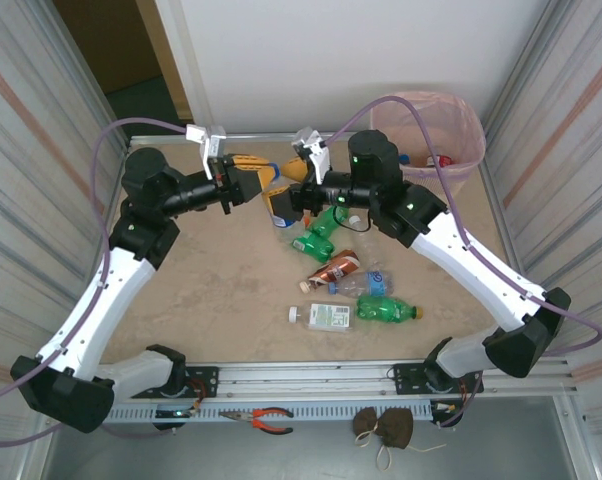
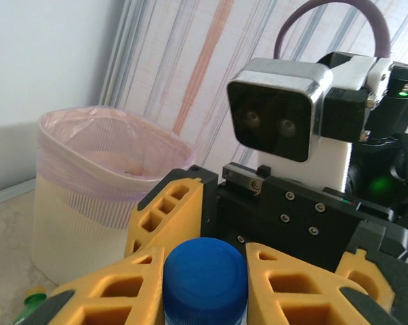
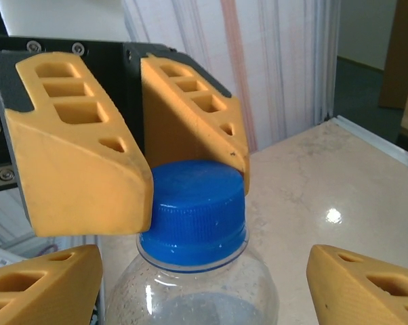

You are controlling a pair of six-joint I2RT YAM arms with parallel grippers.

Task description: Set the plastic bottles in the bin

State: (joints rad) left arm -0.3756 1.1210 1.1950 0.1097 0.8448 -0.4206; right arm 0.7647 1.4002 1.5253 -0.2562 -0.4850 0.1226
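Left end effector [image 2: 204,271] clamps blue-capped bottle [image 3: 197,203]; right end effector [image 3: 204,271] spread around it; left wrist shows bin [image 2: 75,230].

Top cam: high over the near edge, looking down on the whole table [image 1: 231,290]. Wrist cams: face each other at close range, both on one blue-capped bottle [image 3: 194,223].

A beige marbled table [image 1: 231,300] sits between striped grey side panels [image 1: 31,150]. Behind it are a white wall [image 1: 351,60] and a dark opening [image 1: 106,45].
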